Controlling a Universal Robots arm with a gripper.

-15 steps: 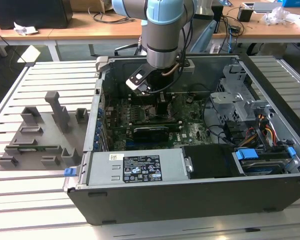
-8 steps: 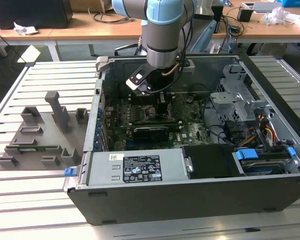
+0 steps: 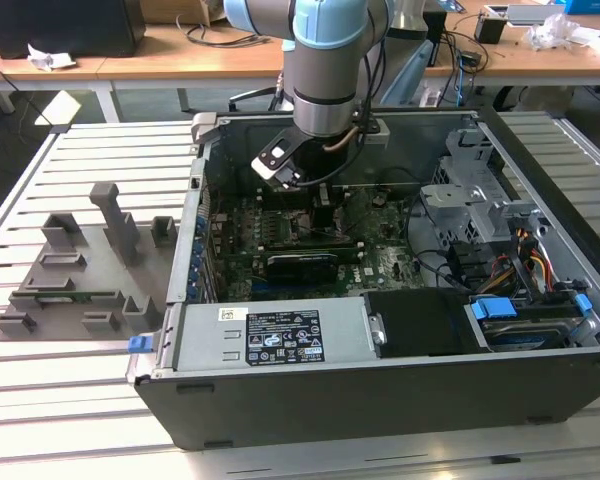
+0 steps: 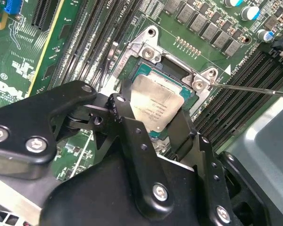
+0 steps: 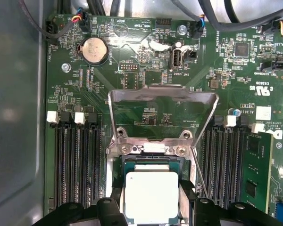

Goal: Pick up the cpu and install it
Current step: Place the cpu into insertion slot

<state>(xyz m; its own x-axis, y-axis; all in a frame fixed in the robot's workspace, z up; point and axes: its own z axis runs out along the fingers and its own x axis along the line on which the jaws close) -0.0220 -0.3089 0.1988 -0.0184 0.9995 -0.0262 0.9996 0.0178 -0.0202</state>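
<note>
Second wrist view, one entry. Step in hand, as judged: the seating half of the job, pick-up already done.

Item 1, end effector (image 4: 151, 113): count one, closed narrow on the cpu, its two fingers (image 4: 132, 139) pressed to opposite edges of the chip.

Item 2, cpu (image 4: 161, 100): count one, silver top up, held between those fingers and lying level within the socket (image 4: 147, 46); whether it sat fully home or just above could not be told. First wrist view gave the same placing, cpu (image 5: 151, 194) held in the end effector (image 5: 152, 214).

Item 3, hinged metal plate (image 5: 162, 90): count one, swung up, standing just beyond the end effector, socket uncovered.

Item 4, thin lever rod (image 4: 254, 89): count one, unlatched, slanting off to one side of the end effector.

Item 5, banks of memory slots (image 5: 78, 160): two, one on each side of the end effector; one green memory stick (image 5: 254, 165) stood in one of them.

Item 6, coin battery (image 5: 94, 50): one, well beyond the plate.

Item 7, exterior view: one arm (image 3: 325, 70), one open computer case (image 3: 380, 410) around the end effector (image 3: 318, 205), one grey tray (image 3: 70, 290) with posts on the bench (image 3: 40, 390), well apart from it.

Requirement of the next move, as judged: chip kept flat and square to the socket, no sideways drag, plate and rod clear of the fingers.
</note>
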